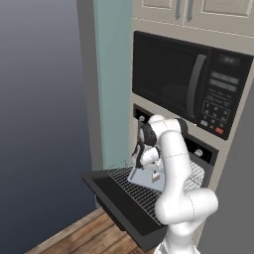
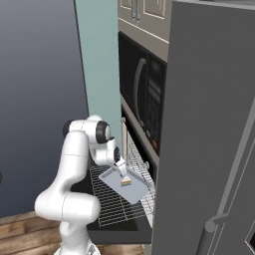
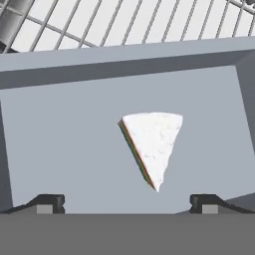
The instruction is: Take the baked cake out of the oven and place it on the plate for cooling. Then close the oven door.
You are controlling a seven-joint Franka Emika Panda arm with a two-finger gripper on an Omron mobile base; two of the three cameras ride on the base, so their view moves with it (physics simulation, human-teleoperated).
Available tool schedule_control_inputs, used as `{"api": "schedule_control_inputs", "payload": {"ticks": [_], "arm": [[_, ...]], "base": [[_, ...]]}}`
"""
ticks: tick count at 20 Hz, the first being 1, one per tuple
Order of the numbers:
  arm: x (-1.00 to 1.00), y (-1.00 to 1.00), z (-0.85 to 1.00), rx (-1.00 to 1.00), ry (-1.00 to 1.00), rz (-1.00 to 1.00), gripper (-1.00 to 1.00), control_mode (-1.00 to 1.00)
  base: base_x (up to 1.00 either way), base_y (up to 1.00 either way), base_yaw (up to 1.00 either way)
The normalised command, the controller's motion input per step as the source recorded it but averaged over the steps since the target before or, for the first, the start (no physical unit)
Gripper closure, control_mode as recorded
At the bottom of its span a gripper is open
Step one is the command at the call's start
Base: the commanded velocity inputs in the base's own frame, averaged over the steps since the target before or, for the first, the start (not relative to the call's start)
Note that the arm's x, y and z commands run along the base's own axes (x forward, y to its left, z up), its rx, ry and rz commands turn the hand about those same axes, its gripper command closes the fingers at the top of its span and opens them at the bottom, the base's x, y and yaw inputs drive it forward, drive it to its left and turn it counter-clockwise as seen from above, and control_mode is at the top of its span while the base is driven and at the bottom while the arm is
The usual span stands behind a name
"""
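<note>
Hand view looks straight down on the cake (image 3: 152,145), a white-topped wedge with coloured layers along its left edge, lying about mid-tray (image 3: 60,149) on flat grey metal with a raised rim at the far side and the rack (image 3: 129,25) wires beyond it. The two finger tips (image 3: 47,203) stand wide apart at the bottom of that view with nothing between them, so the jaws are released and the gripper (image 3: 127,205) hovers above the cake without touching it. From the left base view the oven door (image 1: 119,208) is dropped flat and the rack is drawn out over it, with the tray sitting on the rack and the arm bent down over it; the microwave (image 1: 188,84) hangs above. The right base view shows the gripper (image 2: 119,168) just above the tray's left part, the wedge (image 2: 126,182) a little nearer the camera. I judge the step in hand to be the reach for the cake. To do it well, the hand should shift so the wedge sits centred between the fingers, turn so the pads meet its two long sides rather than its point, then descend straight and close gently, since a soft slice will crush or slip if pinched hard or off-centre. No plate can be made out here.
</note>
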Motion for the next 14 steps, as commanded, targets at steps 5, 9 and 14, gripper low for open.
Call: {"api": "schedule_control_inputs", "payload": {"ticks": [5,9,14], "arm": [[0.00,-0.33,-0.22,-0.07,0.00,-0.07,-1.00,-1.00],[0.00,-0.51,-0.07,-0.02,0.00,-0.05,-1.00,-1.00],[0.01,-0.23,-0.02,0.00,0.00,-0.03,-1.00,-1.00]], "base": [[0.00,0.00,0.00],[0.00,0.00,0.00],[0.00,0.00,0.00]]}}
